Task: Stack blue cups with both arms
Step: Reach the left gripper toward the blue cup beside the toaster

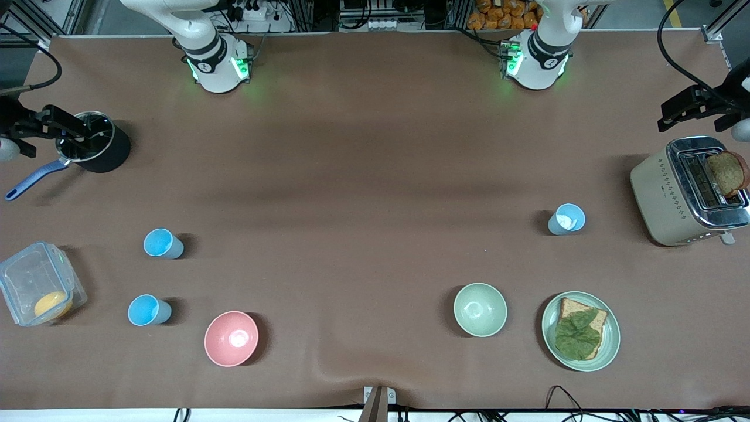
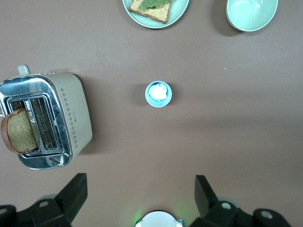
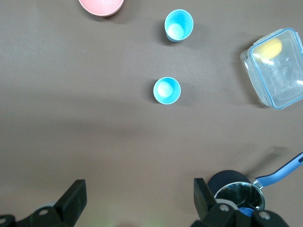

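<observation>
Both end effectors hang high with fingers spread wide, and no blue cup is stacked yet.

Left end effector (image 2: pixel 137 198) hovers over the surface (image 1: pixel 363 176) by the toaster (image 1: pixel 685 193), holding nothing, looking down on one blue cup (image 1: pixel 566 219) at its end. Right end effector (image 3: pixel 137 201) is equally empty over the saucepan (image 1: pixel 94 149); two blue cups (image 1: pixel 163 243) (image 1: pixel 149 310) stand upright, apart, between the pink bowl (image 1: pixel 231 338) and a plastic box (image 1: pixel 38 291). Cups split between both ends probably explain using two arms. Each arm reaches out sideways, apparently waiting.
</observation>
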{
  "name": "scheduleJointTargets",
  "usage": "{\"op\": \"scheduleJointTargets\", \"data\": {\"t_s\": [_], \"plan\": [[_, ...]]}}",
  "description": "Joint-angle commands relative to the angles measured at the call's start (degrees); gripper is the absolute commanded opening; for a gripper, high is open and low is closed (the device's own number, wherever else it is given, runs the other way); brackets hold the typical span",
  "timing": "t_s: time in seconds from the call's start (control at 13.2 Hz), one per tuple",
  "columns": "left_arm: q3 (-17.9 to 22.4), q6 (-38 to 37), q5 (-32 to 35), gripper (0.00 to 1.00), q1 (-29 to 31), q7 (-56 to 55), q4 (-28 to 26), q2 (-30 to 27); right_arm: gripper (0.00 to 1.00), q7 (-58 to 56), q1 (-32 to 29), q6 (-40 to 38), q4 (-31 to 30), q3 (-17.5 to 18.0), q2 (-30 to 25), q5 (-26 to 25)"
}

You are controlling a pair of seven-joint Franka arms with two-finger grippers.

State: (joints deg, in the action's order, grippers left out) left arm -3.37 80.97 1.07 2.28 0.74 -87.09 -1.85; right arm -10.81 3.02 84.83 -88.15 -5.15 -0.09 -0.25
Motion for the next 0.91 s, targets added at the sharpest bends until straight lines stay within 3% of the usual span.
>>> {"op": "scheduleJointTargets", "data": {"t_s": [0.0, 0.46, 0.61, 0.83], "plan": [[-0.05, -0.91, 1.04, 1.00, -0.18, -0.47, 0.34, -0.70, 1.00, 0.17, 0.49, -0.46, 0.26, -0.04, -0.08, -1.24], [-0.05, -0.91, 1.04, 1.00, -0.18, -0.91, -0.79, 0.26, 1.00, 0.09, 0.49, -0.63, 0.26, -0.04, -0.08, -1.24], [-0.05, 1.89, 0.86, 1.00, 0.26, -0.91, -1.85, 2.98, 1.00, 0.00, 0.58, -2.65, 0.26, -0.04, 0.01, -1.24], [-0.05, 14.95, 0.95, 1.00, 0.70, -0.65, -12.00, 3.52, 1.00, -0.26, 0.49, -3.09, 0.26, -0.04, 0.70, -1.24]]}}
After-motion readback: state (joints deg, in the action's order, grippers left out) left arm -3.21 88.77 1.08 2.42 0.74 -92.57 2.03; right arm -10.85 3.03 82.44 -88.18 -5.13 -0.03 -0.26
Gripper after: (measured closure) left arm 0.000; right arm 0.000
